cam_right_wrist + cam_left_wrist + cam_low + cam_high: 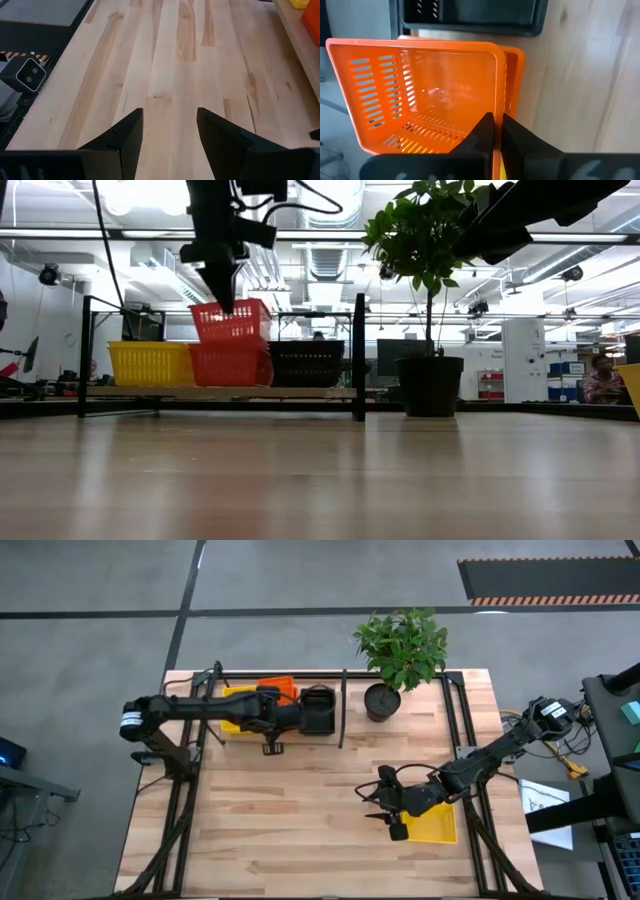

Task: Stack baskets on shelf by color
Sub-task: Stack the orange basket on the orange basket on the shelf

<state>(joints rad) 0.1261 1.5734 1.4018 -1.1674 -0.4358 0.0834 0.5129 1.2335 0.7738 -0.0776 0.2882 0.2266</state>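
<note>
Step in hand: stacking the red-orange pair; the left gripper [226,305] holds the upper red-orange basket [232,321] over the shelf [180,391], tilted and lifted above its twin, by my reading about to be nested.
Left pincer: pressed together, pinching one wall of that basket; in the left wrist view the fingers [485,131] clamp the orange rim with the open tray spreading away ahead of them.
Below the left pincer: the lower red-orange basket [230,366] stands on the shelf, its rim just under the held one; the two look close but not yet seated.
To either side of it: a yellow basket on the shelf [150,363] on one side, a black basket [306,363] on the other, both just beside the red-orange one.
Right pincer: the right gripper [392,820] hovers low over the table, well apart from the shelf, fingers partly open and holding nothing.
Beside the right pincer: a loose yellow basket [437,825] lies on the table, just beside the fingers; whether they touch it I cannot tell.
Elsewhere: a potted plant [400,650] stands past the shelf's end.
Next move, as I judge it: level the held basket, line its corners up with the one below, lower until it drops inside, then let go.
After that: the loose yellow basket would belong with the yellow one on the shelf.
</note>
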